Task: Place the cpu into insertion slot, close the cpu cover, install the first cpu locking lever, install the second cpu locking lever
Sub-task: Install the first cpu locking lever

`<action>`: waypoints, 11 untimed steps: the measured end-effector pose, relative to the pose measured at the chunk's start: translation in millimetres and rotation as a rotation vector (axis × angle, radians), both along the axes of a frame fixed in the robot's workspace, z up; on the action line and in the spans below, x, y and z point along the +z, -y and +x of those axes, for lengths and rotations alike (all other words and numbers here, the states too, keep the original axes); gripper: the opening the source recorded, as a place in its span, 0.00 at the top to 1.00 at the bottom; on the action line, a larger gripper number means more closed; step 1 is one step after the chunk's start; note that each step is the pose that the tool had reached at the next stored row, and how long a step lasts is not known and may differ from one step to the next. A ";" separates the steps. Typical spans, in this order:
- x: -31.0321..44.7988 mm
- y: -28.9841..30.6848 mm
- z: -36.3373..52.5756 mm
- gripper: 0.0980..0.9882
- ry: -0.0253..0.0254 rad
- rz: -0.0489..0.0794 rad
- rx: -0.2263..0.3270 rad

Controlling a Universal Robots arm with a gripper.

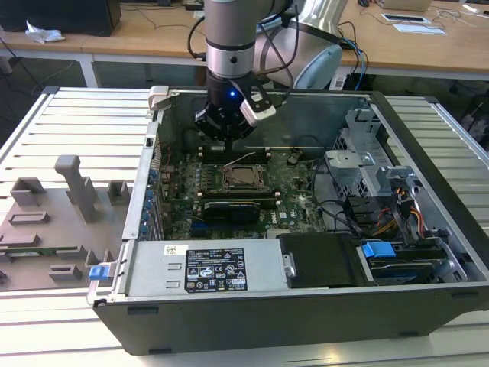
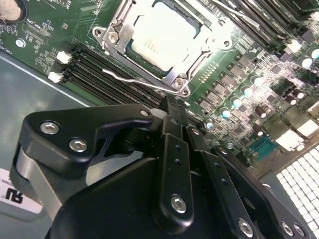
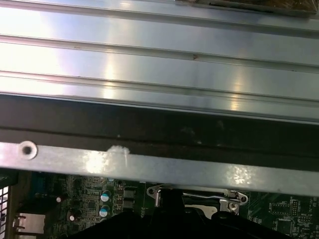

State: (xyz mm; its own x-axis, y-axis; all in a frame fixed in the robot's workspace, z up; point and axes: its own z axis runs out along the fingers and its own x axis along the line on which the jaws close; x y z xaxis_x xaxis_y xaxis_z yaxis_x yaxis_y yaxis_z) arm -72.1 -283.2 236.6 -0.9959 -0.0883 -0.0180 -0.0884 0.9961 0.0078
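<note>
- While the arm hangs inside the open computer case (image 1: 367, 107), the grey fixture board (image 1: 46, 222) is seen well off to the exterior view's left of the fingers, outside the case.
- The gripper (image 1: 228, 140) is held low over the motherboard (image 1: 294, 195); in the second wrist view its fingertips (image 2: 172, 102) are drawn together at a narrow point, and nothing is held between them.
- The black memory slots (image 2: 99, 69) are crossed just ahead of the fingertips.
- The cpu (image 2: 164, 37) is found beyond those slots, ahead of the fingertips, seated flat in the insertion slot (image 1: 229, 182), with the cpu cover (image 2: 144, 62) laid down around it.
- A wire locking lever (image 2: 130, 78) stands raised at the socket edge that faces the fingertips, slanting away from it with its free end over the memory slots; it is not hooked down.
- The drive cage (image 1: 359, 164) is set well apart, to the exterior view's right of the fingers.
</note>
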 end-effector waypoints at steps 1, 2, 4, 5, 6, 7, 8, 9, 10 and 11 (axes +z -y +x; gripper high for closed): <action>-0.4 0.0 0.8 0.99 0.0000 0.000 0.000; -1.2 0.0 2.5 0.99 -0.0001 0.000 0.000; -2.0 0.0 4.3 0.99 -0.0003 0.000 0.000; -2.4 0.0 5.5 0.99 -0.0004 0.000 0.000; -3.1 0.0 7.0 0.99 -0.0005 0.000 0.000; -3.5 0.0 7.9 0.99 -0.0006 0.000 0.000; -3.9 0.0 8.5 0.99 -0.0007 0.000 0.000; -4.2 0.0 9.3 0.99 -0.0007 0.000 0.000; -4.5 0.0 9.9 0.99 -0.0008 0.000 0.000; -5.1 0.0 11.2 0.99 -0.0008 0.000 0.000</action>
